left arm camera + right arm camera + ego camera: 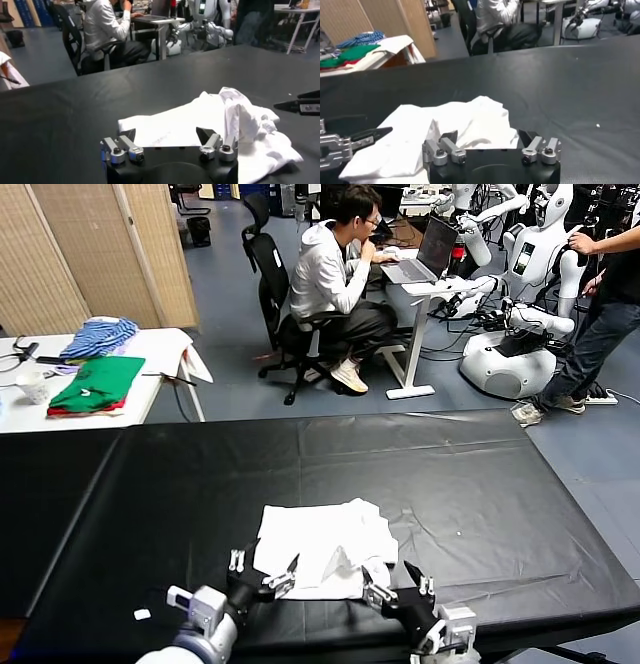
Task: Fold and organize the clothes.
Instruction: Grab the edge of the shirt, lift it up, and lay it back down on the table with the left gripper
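Note:
The white T-shirt (318, 550) lies roughly folded and rumpled on the black table (450, 484), near its front edge; no pink print shows. My left gripper (264, 572) is open and empty at the shirt's near left edge. My right gripper (397, 583) is open and empty at the shirt's near right corner. In the left wrist view the shirt (210, 120) lies just beyond my open left gripper (165, 135). In the right wrist view the shirt (455, 125) lies just beyond my open right gripper (487, 137), with the left gripper's fingers (367, 135) at its left side.
A white side table (150, 354) at the back left holds green and red folded garments (95, 384) and a blue striped cloth (98, 336). A seated person (335, 284) works behind the table. A standing person (610, 304) and white robots (520, 294) are at the back right.

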